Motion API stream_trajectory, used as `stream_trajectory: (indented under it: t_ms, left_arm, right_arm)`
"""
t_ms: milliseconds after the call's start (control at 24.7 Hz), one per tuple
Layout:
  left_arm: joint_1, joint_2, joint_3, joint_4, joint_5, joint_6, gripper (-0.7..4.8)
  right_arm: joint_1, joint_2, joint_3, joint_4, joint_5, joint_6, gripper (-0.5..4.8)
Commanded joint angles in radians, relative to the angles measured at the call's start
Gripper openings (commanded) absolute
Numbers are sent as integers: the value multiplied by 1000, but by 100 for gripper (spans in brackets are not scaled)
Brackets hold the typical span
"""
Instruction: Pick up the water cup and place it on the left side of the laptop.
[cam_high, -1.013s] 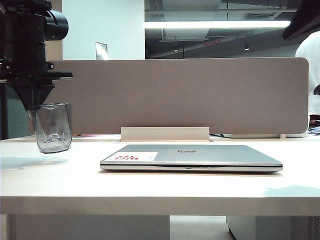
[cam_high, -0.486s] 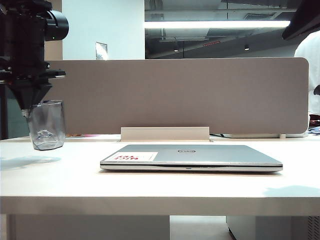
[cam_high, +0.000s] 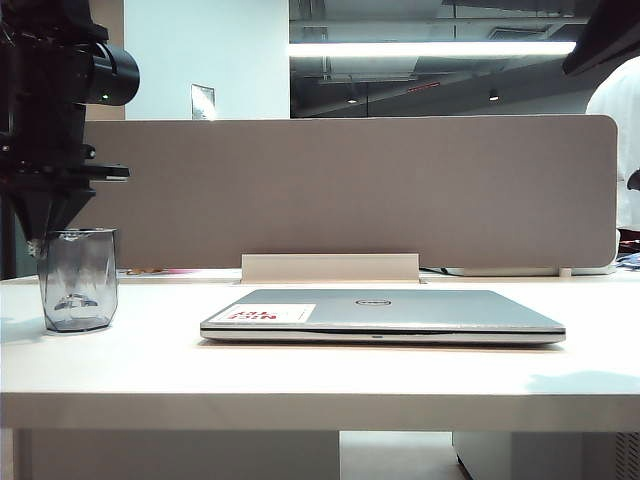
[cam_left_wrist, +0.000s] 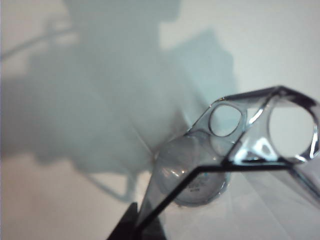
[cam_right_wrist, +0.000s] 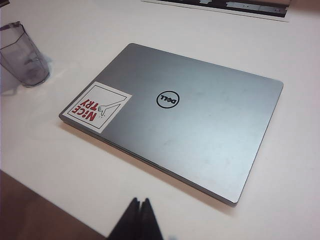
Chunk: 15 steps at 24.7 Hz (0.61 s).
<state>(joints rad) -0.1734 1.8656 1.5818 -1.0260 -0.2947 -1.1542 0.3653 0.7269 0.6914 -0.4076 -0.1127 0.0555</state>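
Note:
The water cup, smoky-grey and see-through, hangs upright at the far left of the table, well left of the laptop. Its base is at or just above the tabletop. My left gripper comes down from above and is shut on the cup's rim. The left wrist view looks into the cup, with a dark fingertip against its wall and the left gripper pinching it. My right gripper is shut and empty, hovering before the closed silver laptop; the cup stands beyond the stickered corner.
A beige divider panel runs along the back of the white table, with a white stand behind the laptop. A person in white is at the right edge. The table's front edge is close to my right gripper.
My left gripper has carried the cup further left and lower, down towards the tabletop, and the cup has turned a little. The laptop and right gripper have stayed still.

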Motion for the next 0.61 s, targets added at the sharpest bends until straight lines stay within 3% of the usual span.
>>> stream_trajectory:
  t_ms: [41, 608]
  left_arm:
    - [0, -6, 2, 1, 4, 9, -5]
    - [0, -6, 2, -17, 9, 21, -5]
  right_arm:
    - [2, -1, 2, 19, 2, -3, -6]
    - [2, -1, 2, 18, 2, -3, -6]
